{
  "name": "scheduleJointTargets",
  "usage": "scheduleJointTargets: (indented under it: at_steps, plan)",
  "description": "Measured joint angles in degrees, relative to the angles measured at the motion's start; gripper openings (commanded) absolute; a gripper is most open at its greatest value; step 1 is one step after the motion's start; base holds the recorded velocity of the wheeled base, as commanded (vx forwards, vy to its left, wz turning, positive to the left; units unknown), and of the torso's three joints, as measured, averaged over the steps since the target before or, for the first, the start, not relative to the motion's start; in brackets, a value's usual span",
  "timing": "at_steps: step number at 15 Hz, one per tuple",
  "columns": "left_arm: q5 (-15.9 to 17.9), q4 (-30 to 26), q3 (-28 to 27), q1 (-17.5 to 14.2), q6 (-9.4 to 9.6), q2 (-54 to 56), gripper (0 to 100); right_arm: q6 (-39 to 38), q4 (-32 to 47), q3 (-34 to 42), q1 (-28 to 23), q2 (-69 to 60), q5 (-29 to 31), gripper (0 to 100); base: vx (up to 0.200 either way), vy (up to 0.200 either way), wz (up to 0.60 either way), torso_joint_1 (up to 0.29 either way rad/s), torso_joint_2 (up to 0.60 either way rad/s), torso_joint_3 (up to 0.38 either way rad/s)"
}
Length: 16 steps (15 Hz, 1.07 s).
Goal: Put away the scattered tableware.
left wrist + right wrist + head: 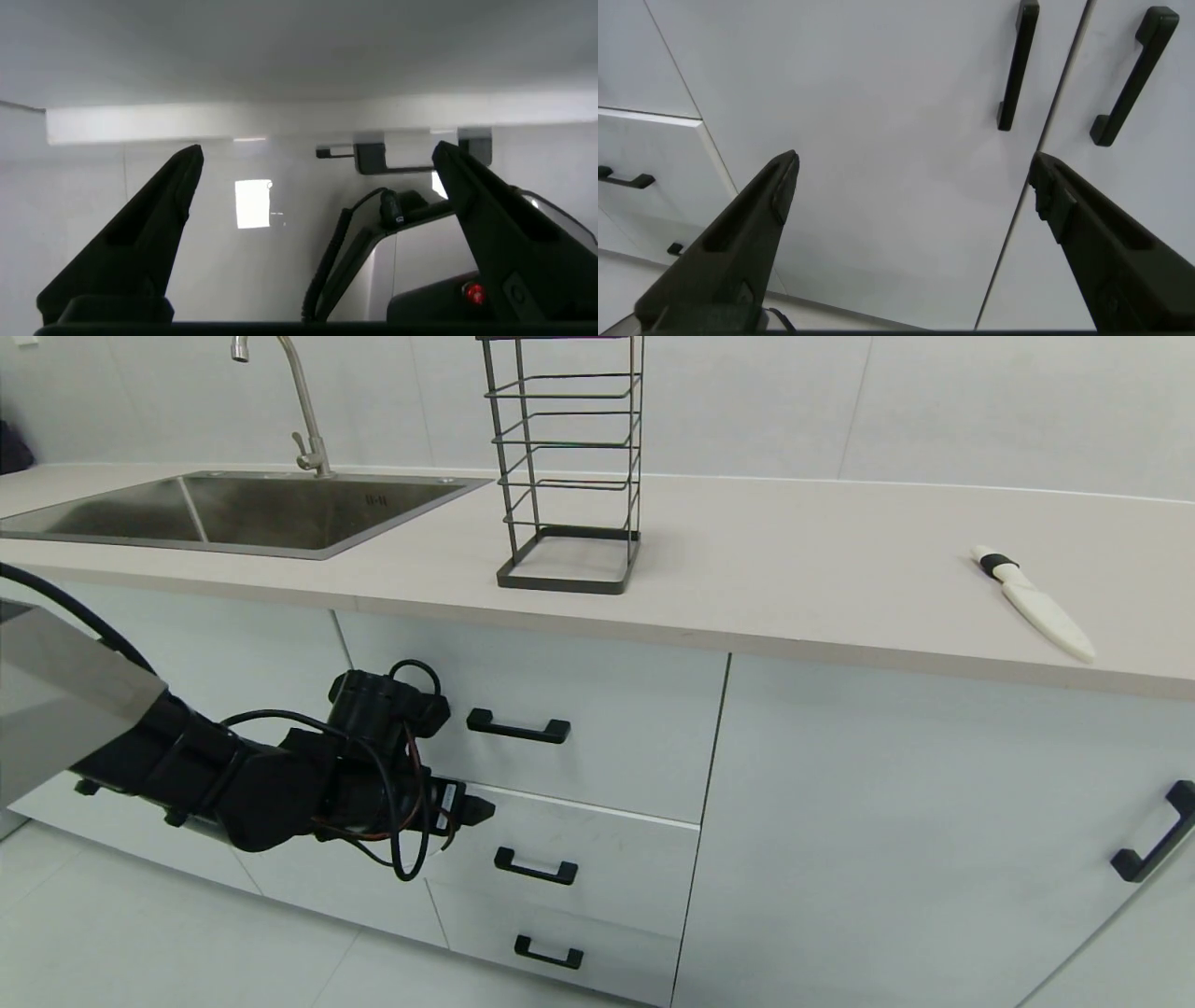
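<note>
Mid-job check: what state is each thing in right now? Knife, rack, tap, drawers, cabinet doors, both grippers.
knife, lying flat on the counter, not gripped.
rack, upright on the counter.
faucet, no water running.
drawers, look shut.
cabinet doors, shut.
left gripper, open, in front of the drawers.
right gripper, open, facing the cabinet doors.

At left a sink (233, 513) is set into the countertop (794, 579), with a faucet (299, 401) behind it. A wire rack (569, 467) is placed on the countertop right of the sink; a knife (1032, 602) is laid far right, well apart. Below the rack, drawers (560, 784) are stacked, with the left gripper (478, 810) positioned before them.
</note>
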State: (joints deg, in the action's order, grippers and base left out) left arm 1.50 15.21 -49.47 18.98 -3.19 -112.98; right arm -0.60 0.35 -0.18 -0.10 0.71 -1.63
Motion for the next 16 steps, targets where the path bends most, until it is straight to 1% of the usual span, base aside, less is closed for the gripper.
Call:
scheduleJointTargets:
  at_steps: [3,5,8,9,11,14,15,16]
  plan:
    - [0.02,0.05,-0.24,0.44,-0.04,-0.52,100,-0.02,-0.02,0.0,0.0,0.02,0.0,100,0.0,0.0,0.0,0.0,0.0,0.0]
    - [0.13,0.3,1.24,1.05,-0.37,-0.02,100,-0.02,0.0,0.0,0.0,0.0,0.0,100,0.0,0.0,0.0,0.0,0.0,0.0]
    - [0.11,0.24,7.72,3.28,-2.82,4.24,100,-0.02,0.0,0.02,0.0,0.0,0.0,100,0.0,0.0,0.0,0.0,0.0,0.0]
    - [0.11,0.24,10.45,3.89,-3.32,6.23,100,0.0,0.0,0.02,0.05,0.0,0.0,100,0.0,0.0,0.0,0.0,0.0,0.0]
    - [0.16,0.2,16.23,4.36,-3.64,11.02,100,0.0,-0.02,0.02,-0.01,0.0,0.0,100,0.0,0.0,0.0,0.0,0.0,0.0]
    - [0.3,-0.16,23.61,4.28,-3.62,20.43,100,-0.02,-0.02,0.02,0.0,0.0,0.0,100,0.0,0.0,0.0,0.0,0.0,0.0]
    - [0.39,-0.38,25.55,3.91,-3.51,23.82,100,-0.02,0.0,0.02,0.0,0.0,0.0,100,0.0,0.0,0.0,0.0,0.0,0.0]
    - [0.5,-0.88,27.78,3.18,-2.93,27.6,100,-0.02,0.0,0.02,0.0,0.0,-0.02,100,0.0,0.0,0.0,0.0,0.0,0.0]
